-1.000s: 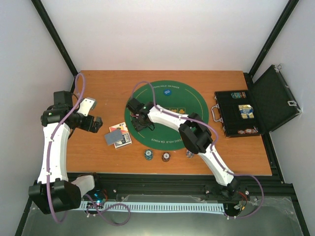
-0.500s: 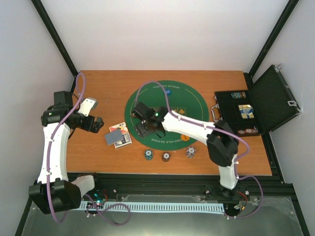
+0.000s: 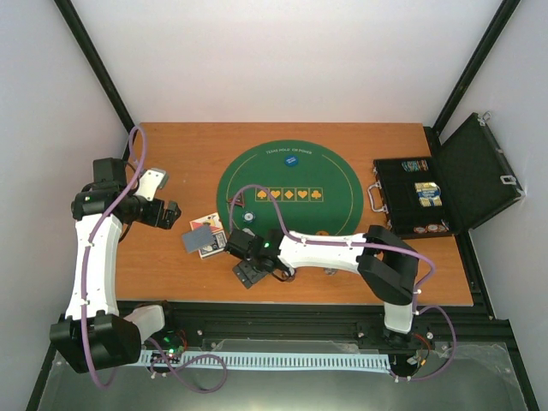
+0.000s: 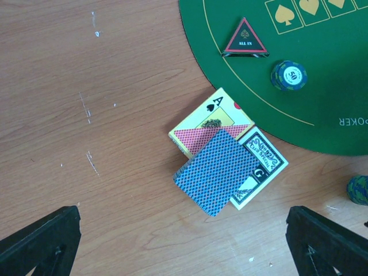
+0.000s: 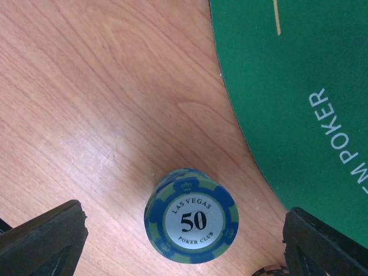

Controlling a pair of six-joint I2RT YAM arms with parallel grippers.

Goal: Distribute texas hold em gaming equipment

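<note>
Chips (image 5: 191, 221) stand stacked, untouched, within spread right hand (image 5: 184, 233); left hand (image 4: 184, 238) gapes empty above cards (image 4: 221, 171).

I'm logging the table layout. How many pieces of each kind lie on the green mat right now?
Blue disc: 1
Triangular ALL IN marker: 1
Chip stack marked 50: 1
Orange disc: 1
Total: 4, counting only the part of the green mat that the right arm leaves uncovered.

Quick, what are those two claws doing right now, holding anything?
Left gripper: open, holding nothing.
Right gripper: open, holding nothing; the blue chip stack stands untouched between its fingers.
</note>
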